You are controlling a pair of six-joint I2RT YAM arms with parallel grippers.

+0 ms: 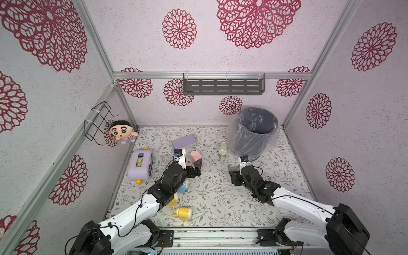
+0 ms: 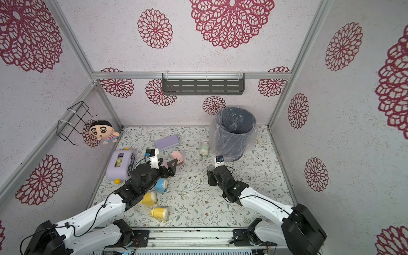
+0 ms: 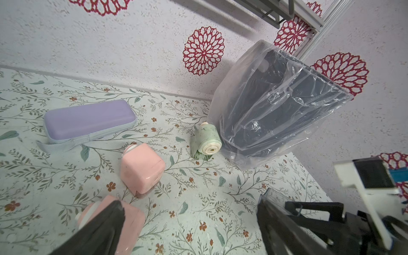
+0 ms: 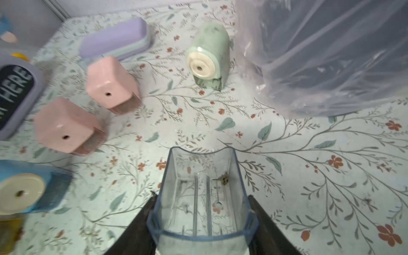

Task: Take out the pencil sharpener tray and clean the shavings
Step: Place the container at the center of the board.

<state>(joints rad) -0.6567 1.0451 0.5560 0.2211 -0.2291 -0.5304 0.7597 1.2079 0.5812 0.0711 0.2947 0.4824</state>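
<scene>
Table (image 1: 220, 198) with a printed leaf-and-flower cover carries everything. Toward its back on the right stands the largest item, a dark grey round bin lined with a loose clear plastic bag (image 1: 249, 143). The left tool (image 2: 166, 163) hangs with its jaws spread wide and empty over two pink cube-shaped plastic sharpeners (image 4: 110, 81); whether a finger touches the nearer one I cannot tell. The right tool (image 4: 202, 205) is clamped on a clear bluish plastic sharpener tray (image 4: 194, 167), one finger on each long side. It holds the tray low over bare table, near the bin's foot but not above its rim. A pale green round-topped sharpener (image 4: 207, 57) stands just beside the bin. Smallest are the shavings (image 4: 224, 180): a tiny tan-brown clump in one inner corner of the otherwise nearly clean tray. Which sharpener the tray belongs to cannot be told. I judge that the tray is out and all but empty. Next, the right arm needs to move the tray left, away from the bin, and let go of it.
</scene>
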